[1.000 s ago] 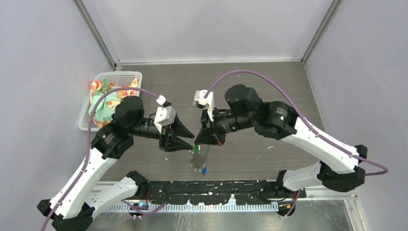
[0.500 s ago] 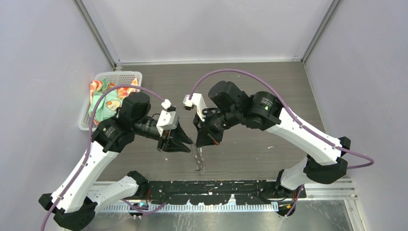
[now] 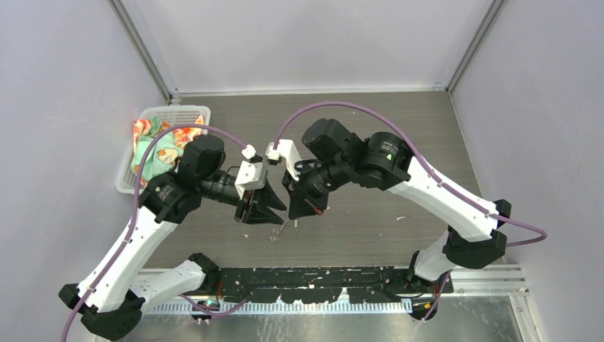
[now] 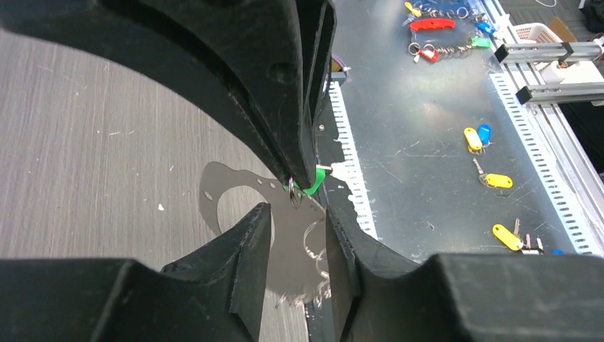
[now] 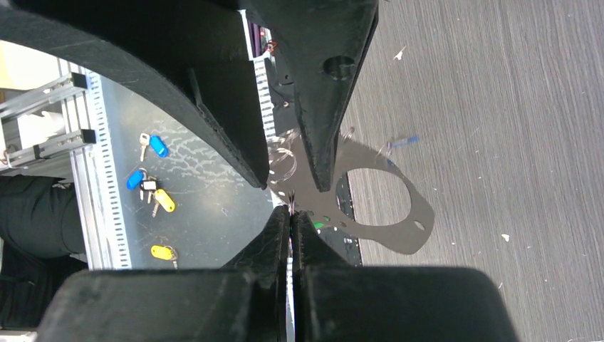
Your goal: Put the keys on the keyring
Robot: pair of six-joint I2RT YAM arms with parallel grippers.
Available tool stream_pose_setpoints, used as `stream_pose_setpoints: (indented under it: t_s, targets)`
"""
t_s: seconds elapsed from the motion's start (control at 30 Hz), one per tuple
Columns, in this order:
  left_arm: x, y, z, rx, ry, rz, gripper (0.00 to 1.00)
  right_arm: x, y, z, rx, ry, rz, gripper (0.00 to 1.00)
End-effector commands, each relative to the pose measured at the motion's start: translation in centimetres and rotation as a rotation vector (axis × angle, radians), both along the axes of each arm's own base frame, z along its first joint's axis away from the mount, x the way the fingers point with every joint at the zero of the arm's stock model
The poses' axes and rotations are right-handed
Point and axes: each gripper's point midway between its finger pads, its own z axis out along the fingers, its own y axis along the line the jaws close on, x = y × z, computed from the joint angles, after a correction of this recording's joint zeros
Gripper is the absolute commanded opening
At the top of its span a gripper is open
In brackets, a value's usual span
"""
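Note:
My right gripper (image 3: 293, 214) (image 5: 290, 210) is shut. In the left wrist view its fingers (image 4: 285, 107) pinch the green-headed key (image 4: 311, 182) and a small wire ring (image 4: 293, 196) at their tips. The keyring (image 4: 313, 246) (image 5: 285, 160) dangles just below as a blurred silver tangle; from above it is a faint smear (image 3: 278, 231). My left gripper (image 3: 281, 216) (image 4: 298, 210) faces the right one tip to tip. It is open, and the keyring swings in the gap without being clamped. A small blue streak (image 5: 402, 141), perhaps the blue key, shows beside the fingers.
A flat grey shape with a round hole (image 4: 235, 206) (image 5: 384, 206) hangs under the right gripper's fingertips, above the table. A white basket of coloured cloth (image 3: 164, 142) stands at the left wall. Tagged keys (image 4: 484, 135) (image 5: 153, 192) lie on the metal bench beyond the rail.
The right arm has swung left and the two grippers are still tip to tip. The keyring, which hung low with a blue key showing, now sits higher and blurred.

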Motion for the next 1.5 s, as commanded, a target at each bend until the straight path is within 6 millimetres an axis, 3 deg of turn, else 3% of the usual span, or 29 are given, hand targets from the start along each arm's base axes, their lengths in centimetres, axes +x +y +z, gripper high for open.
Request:
stream_pose_setpoints:
  t_s: [0.0, 0.17, 0.43, 0.53, 0.67, 0.8, 0.9, 1.13, 1.27, 1.47]
  targets:
    - [-0.7, -0.3, 2.3, -0.071, -0.018, -0.034, 0.35, -0.4, 0.5, 2.1, 0.065, -0.025, 0.028, 0.01]
    - [-0.8, -0.4, 2.0, -0.072, 0.0, -0.048, 0.31, -0.5, 0.8, 2.3, 0.077, -0.025, 0.028, 0.01]
    - [-0.8, -0.2, 1.4, -0.061, -0.012, -0.047, 0.06, -0.8, 1.2, 3.1, 0.118, -0.019, 0.042, 0.01]
    - [-0.9, -0.2, 1.3, -0.06, -0.009, -0.048, 0.02, -0.9, 1.6, 3.5, 0.144, -0.013, 0.049, 0.02]
    - [-0.7, -0.2, 1.3, -0.056, -0.007, -0.037, 0.0, -1.2, 2.0, 4.2, 0.189, -0.01, 0.063, 0.09]
    - [0.4, -0.4, 1.3, -0.054, 0.0, 0.044, 0.0, -1.0, 1.7, 4.8, 0.224, -0.031, 0.041, 0.23]
    - [0.9, -0.6, 2.0, -0.105, 0.01, 0.108, 0.0, 0.2, 0.6, 5.4, 0.256, -0.093, -0.048, 0.38]
    - [1.3, -0.8, 3.9, -0.221, 0.049, 0.19, 0.0, 1.7, -3.2, 6.2, 0.371, -0.169, -0.249, 0.6]
    - [1.6, -1.0, 4.8, -0.261, 0.083, 0.217, 0.0, 1.7, -4.2, 5.8, 0.429, -0.173, -0.296, 0.63]
    - [1.4, -1.1, 5.4, -0.277, 0.098, 0.203, 0.0, 2.2, -3.2, 4.4, 0.439, -0.162, -0.307, 0.63]
